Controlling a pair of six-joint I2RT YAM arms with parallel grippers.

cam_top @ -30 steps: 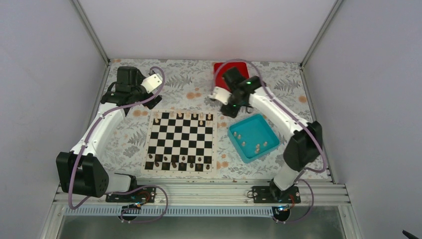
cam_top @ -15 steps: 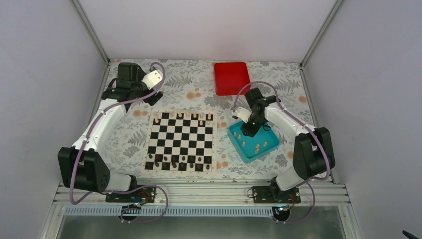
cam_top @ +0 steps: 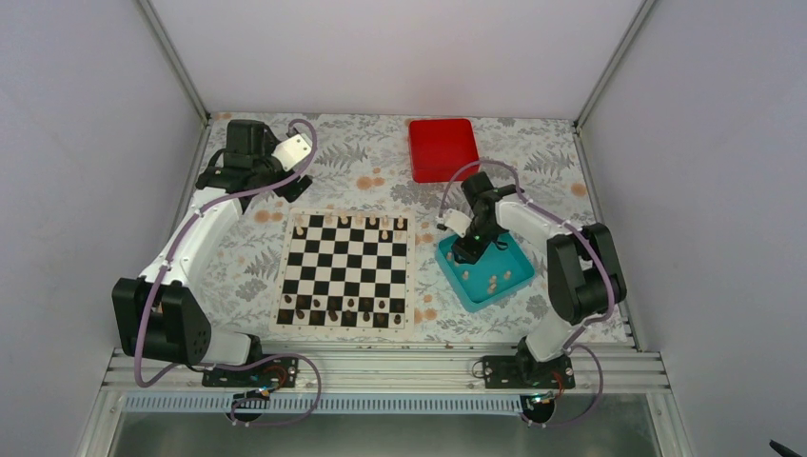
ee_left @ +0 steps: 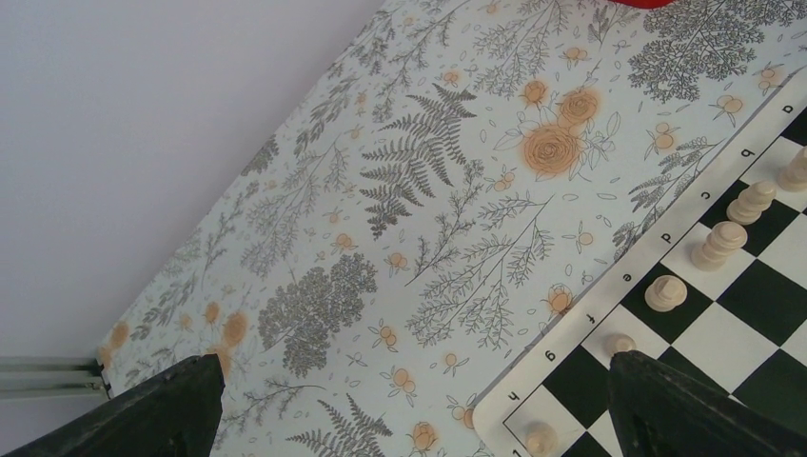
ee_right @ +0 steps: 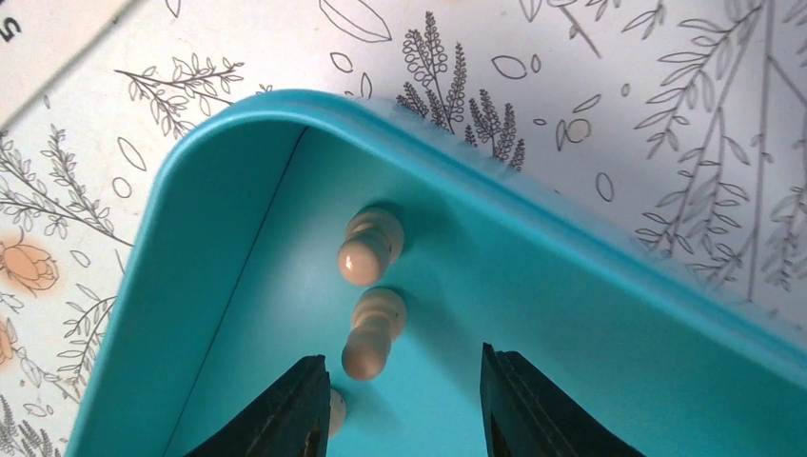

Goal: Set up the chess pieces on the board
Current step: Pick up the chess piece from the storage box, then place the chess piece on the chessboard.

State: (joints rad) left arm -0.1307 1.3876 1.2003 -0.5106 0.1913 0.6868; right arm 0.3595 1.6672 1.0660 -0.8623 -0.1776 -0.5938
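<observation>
Right claw (ee_right: 404,414), fingers apart and empty, hangs in a corner of the teal rectangular tray (ee_right: 533,181), walls close. Cream chess pieces (ee_right: 371,243) lie there, one half hidden behind a finger. Left claw (ee_left: 419,424) gapes wide over floral tabletop (ee_left: 381,238) beside the black-and-white checkered board (ee_left: 738,338).

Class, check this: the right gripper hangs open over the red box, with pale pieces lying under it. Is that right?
Wrong place. The right gripper hangs open over the teal tray, as the right wrist view shows; pale pieces do lie under it.
</observation>
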